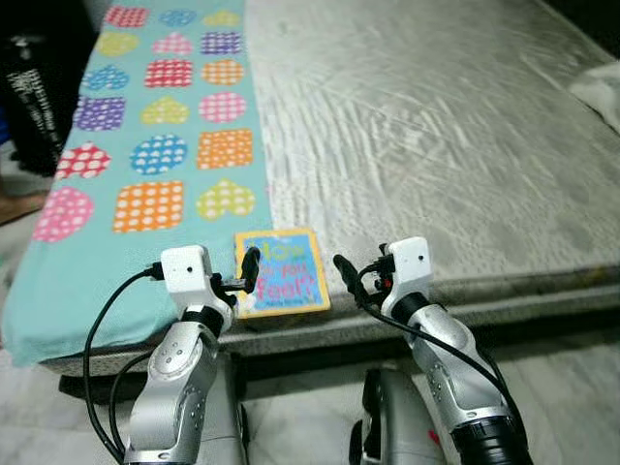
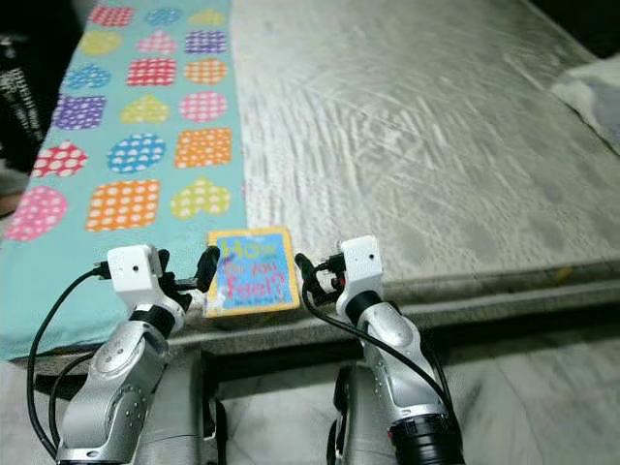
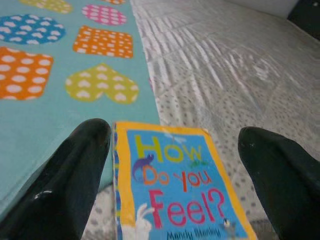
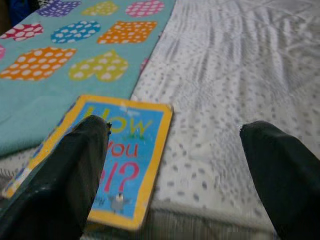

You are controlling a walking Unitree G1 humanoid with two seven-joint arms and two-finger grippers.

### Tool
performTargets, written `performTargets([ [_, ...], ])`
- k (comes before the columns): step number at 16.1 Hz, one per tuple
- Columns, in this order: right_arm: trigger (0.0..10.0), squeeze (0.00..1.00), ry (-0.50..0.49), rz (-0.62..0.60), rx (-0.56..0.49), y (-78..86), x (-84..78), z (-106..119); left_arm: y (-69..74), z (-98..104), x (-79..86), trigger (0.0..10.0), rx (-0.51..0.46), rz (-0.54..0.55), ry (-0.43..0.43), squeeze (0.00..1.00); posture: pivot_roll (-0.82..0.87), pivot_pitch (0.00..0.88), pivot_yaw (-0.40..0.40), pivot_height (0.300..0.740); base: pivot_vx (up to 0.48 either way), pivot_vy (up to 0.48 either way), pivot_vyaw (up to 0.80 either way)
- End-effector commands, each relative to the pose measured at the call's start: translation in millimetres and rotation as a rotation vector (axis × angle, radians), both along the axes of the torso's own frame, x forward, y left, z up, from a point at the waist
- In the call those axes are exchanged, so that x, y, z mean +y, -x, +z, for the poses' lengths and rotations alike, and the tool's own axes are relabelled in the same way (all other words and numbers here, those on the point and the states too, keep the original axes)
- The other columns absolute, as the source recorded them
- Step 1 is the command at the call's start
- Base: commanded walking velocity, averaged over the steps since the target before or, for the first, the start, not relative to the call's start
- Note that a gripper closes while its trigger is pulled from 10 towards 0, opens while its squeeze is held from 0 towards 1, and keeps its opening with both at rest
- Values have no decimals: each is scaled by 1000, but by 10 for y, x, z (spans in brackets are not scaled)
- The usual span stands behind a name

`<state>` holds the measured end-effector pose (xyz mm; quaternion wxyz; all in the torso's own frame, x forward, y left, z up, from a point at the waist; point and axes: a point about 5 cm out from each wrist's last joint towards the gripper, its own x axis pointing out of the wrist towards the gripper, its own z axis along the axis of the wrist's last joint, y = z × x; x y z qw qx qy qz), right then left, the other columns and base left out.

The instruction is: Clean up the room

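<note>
Your left pincer [image 3: 170,165], fingers spread, frames the picture book [image 1: 279,271] at the bed [image 1: 436,145] edge, likely for pickup. Your right pincer [image 4: 175,170], also released, hovers just beside it.

Home bedroom. Wide bed [image 1: 465,136] with pale grey patterned sheet takes up most of view; turquoise blanket [image 1: 145,155] printed with polka-dot hearts and squares spread along its left side. Children's picture book [image 1: 280,272] titled "How Do You Feel?" lies near bed edge, hinting at child's room. Light marble-look floor [image 1: 562,387] below bed frame
</note>
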<state>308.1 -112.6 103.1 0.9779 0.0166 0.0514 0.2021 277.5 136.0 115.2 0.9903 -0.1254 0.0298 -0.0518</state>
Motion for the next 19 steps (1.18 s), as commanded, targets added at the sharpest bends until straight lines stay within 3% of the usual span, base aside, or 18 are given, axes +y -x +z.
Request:
performTargets([
  [1,10000,0,2,3,6,14,-6,-17,16,0,16,10000,-1,2,2,0,6,228,-14,558,0,0,0],
  [19,10000,0,2,-10,7,-3,-20,-27,-2,12,12,10000,-15,-6,19,0,3,226,-13,558,0,0,0],
])
